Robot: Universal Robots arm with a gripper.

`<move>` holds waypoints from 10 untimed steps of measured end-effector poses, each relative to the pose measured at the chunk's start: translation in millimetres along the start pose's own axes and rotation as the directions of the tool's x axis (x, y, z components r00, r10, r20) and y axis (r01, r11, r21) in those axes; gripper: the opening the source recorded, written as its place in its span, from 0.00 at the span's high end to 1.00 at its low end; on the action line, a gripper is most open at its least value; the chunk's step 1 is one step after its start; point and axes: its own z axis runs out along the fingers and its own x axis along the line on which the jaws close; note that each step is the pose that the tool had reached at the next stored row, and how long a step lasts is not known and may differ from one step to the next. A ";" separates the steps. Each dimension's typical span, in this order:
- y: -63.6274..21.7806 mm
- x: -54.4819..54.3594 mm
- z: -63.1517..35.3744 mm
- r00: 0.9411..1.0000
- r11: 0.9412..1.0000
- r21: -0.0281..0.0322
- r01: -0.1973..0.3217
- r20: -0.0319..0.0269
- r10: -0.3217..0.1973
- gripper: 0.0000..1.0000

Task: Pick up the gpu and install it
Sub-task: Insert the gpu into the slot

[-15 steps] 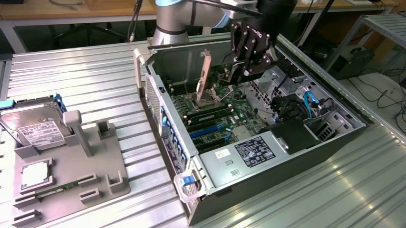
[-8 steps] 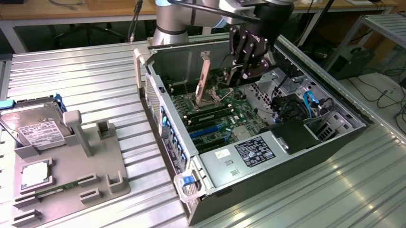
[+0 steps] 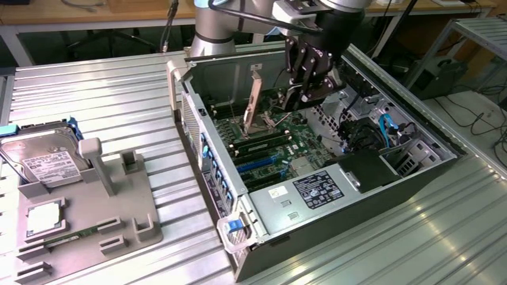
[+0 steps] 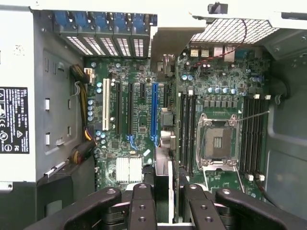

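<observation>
The robot arm is reached down into an open computer case (image 3: 434, 155) that lies on its side on a ribbed metal surface (image 3: 95, 95). In the exterior view the gripper (image 3: 305, 98) is seen inside the case, above the green motherboard (image 3: 310, 138).

The gpu (image 3: 253, 101) is carried on edge inside the case. Its pale bracket end stands upright towards the exterior view's left, near the rear wall of the case. In the wrist view the gpu (image 4: 162, 191) is seen edge-on as a thin dark strip running away from the gripper (image 4: 167, 192). The jaws are pressed against its two faces, one black finger (image 4: 142, 206) on each side, so the card is pinched between them.

The card is lined up over the motherboard (image 4: 134, 96), between the long blue slot (image 4: 154, 108) and the black memory slots beside the processor socket (image 4: 216, 141). Whether its lower edge is seated in a slot or held just above the board cannot be told.

Well apart from the case, at the exterior view's left, a grey moulded holder (image 3: 119, 219) rests on the surface. A silver hard drive (image 3: 44, 157) with a white label is propped at the far end of it
</observation>
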 end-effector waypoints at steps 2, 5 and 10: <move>0.2 0.1 3.4 1.000 1.000 0.000 -0.010 -0.001 0.010 0.72; 0.1 0.3 6.5 0.999 0.999 0.001 -0.036 0.000 0.036 0.72; 0.9 1.1 12.7 0.999 0.999 0.001 -0.037 0.000 0.037 0.72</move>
